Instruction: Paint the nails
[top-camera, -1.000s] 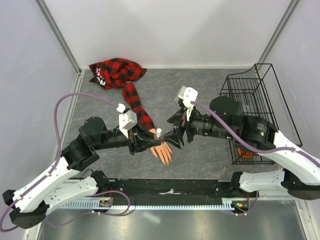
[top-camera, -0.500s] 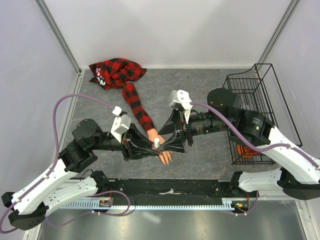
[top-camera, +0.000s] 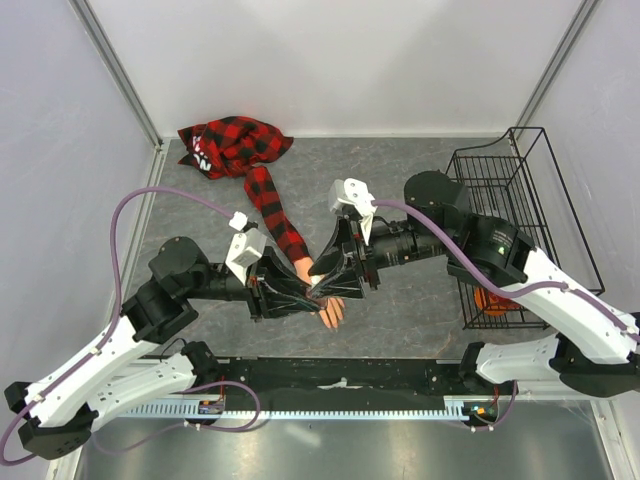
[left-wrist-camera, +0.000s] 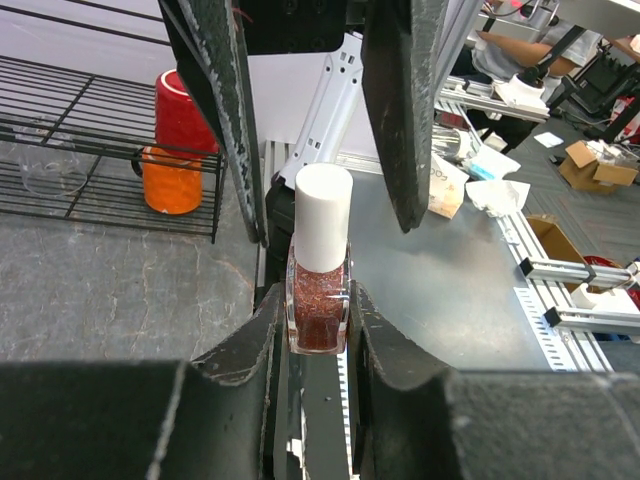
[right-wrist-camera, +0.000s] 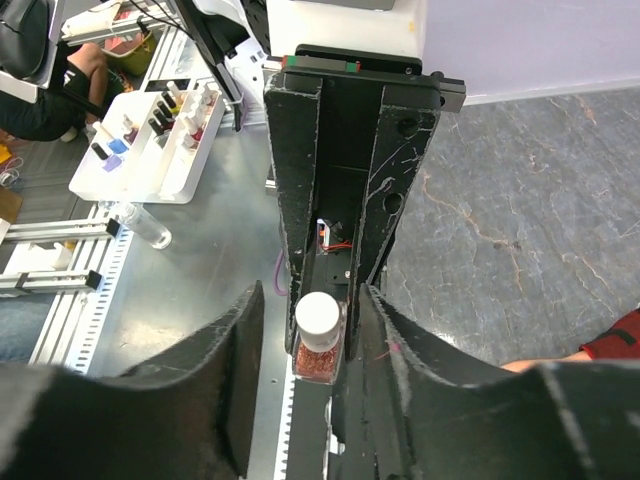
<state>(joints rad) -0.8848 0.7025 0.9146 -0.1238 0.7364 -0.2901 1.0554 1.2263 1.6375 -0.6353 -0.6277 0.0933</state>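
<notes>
My left gripper (left-wrist-camera: 318, 310) is shut on a small bottle of reddish glitter polish (left-wrist-camera: 319, 305), held upright, its white cap (left-wrist-camera: 323, 215) standing clear above the fingers. My right gripper (right-wrist-camera: 312, 330) comes down over the cap (right-wrist-camera: 318, 318), open, with a gap on each side of it. From above, both grippers meet over the peach mannequin hand (top-camera: 331, 313), which extends from a red-and-black plaid sleeve (top-camera: 275, 215). The left gripper (top-camera: 316, 293) and right gripper (top-camera: 326, 283) hide most of the hand. The nails are too small to make out.
A black wire basket (top-camera: 500, 190) stands at the right, with a red cup (left-wrist-camera: 185, 110) and an orange one (left-wrist-camera: 172, 180) inside. The bunched plaid shirt (top-camera: 232, 145) lies at the back left. Off the table sits a white tray of polish bottles (right-wrist-camera: 150, 135).
The right gripper has moved left over the bottle's cap and its jaws have narrowed. The left gripper kept its hold on the bottle and shifted slightly over the hand.
</notes>
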